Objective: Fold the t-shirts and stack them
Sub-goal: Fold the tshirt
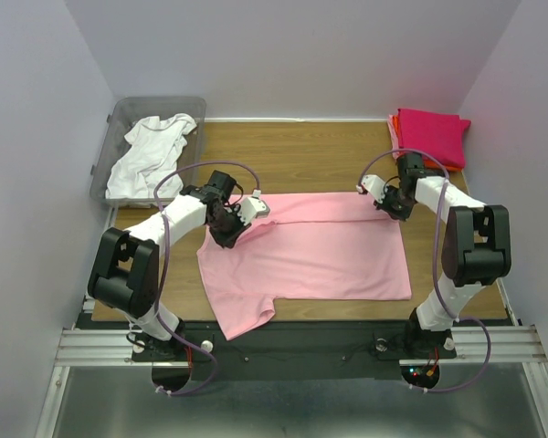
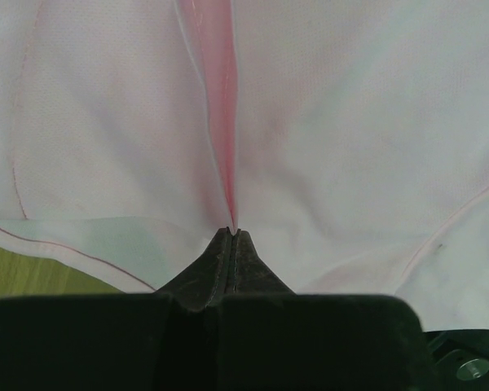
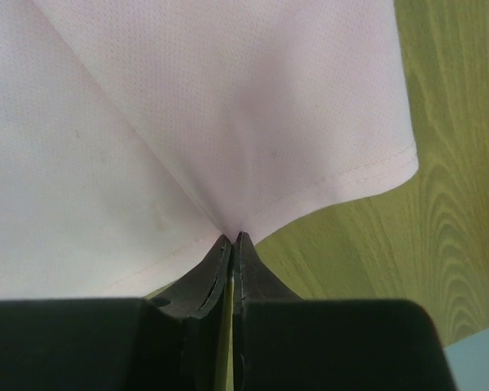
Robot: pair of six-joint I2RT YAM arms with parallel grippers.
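A light pink t-shirt lies spread across the middle of the wooden table, its far edge folded over toward the front. My left gripper is shut on the pink shirt's cloth at the shirt's left side. My right gripper is shut on the shirt's hem at its far right corner. A white t-shirt lies crumpled in the bin. Folded magenta and orange tees are stacked at the far right corner.
A clear grey plastic bin stands at the far left. Bare wooden table shows behind the pink shirt and in the right wrist view. Walls close in the table on three sides.
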